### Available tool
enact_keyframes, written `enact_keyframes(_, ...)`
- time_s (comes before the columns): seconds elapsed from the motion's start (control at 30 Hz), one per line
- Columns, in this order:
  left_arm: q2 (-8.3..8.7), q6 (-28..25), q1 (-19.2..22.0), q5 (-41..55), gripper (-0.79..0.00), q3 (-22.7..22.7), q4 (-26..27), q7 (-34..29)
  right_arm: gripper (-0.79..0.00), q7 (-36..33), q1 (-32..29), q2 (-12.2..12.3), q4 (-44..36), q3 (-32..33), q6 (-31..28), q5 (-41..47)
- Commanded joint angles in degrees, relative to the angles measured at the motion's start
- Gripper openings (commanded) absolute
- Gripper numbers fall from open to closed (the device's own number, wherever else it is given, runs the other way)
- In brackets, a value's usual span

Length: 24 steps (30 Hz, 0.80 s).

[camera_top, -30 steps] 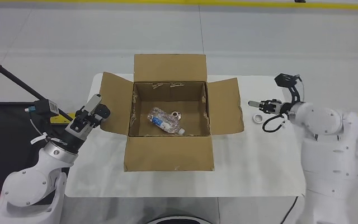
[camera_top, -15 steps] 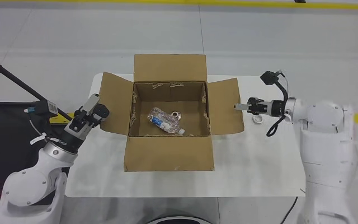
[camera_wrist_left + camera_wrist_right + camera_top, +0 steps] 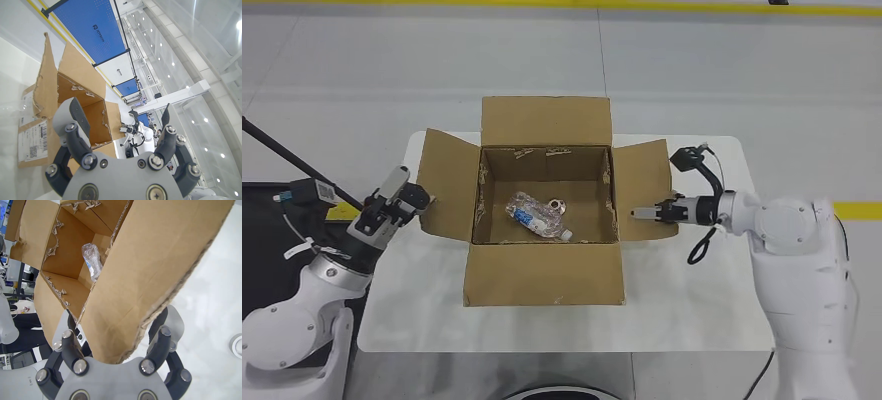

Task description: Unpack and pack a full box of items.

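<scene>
Cardboard first, from the top view: the box sits open in the middle of the table, and the items you can see in it are a small ring-shaped roll and a crumpled plastic bottle lying on the floor. Its long axis runs diagonally, from the back on the left arm's side to the front on the right arm's side. Your right gripper hangs over the right flap and is the nearer one to the bottle. The left gripper waits just outside the left flap.

From the left wrist view, that gripper is spread wide and holds nothing, with the box ahead of it.

From the right wrist view, the fingers are apart and straddle the flap's edge, not pinching it. The bottle lies beyond the flap, down inside. A white ring rests on the table behind. You'll likely need to clear the flap before reaching down.
</scene>
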State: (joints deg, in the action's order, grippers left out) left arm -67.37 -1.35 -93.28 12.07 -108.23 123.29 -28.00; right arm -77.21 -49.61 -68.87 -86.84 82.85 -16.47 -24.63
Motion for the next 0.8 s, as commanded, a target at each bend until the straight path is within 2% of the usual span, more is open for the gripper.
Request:
enact_keyframes(0.0,0.04,-0.1,-0.1,0.0,0.000,-0.2,0.0,-0.2,0.000,0.3,-0.8,0.2,-1.2,-0.2,0.2,-0.1)
enact_keyframes(0.37,0.25,-0.7,-0.4,0.7,0.000,-1.1,-0.7,-1.0,0.000,2.0,-3.2,1.1,-5.6,-2.1,2.0,-0.6)
enact_keyframes(0.5,0.30,-0.9,-0.7,1.1,0.000,-1.5,-0.8,-1.0,0.000,4.6,-4.1,1.6,-8.5,-1.4,6.3,-4.6)
enact_keyframes(0.77,0.34,-1.6,-1.3,2.2,0.000,-2.2,-0.6,-0.8,0.000,7.3,-7.6,2.7,-21.2,1.7,15.4,-14.1)
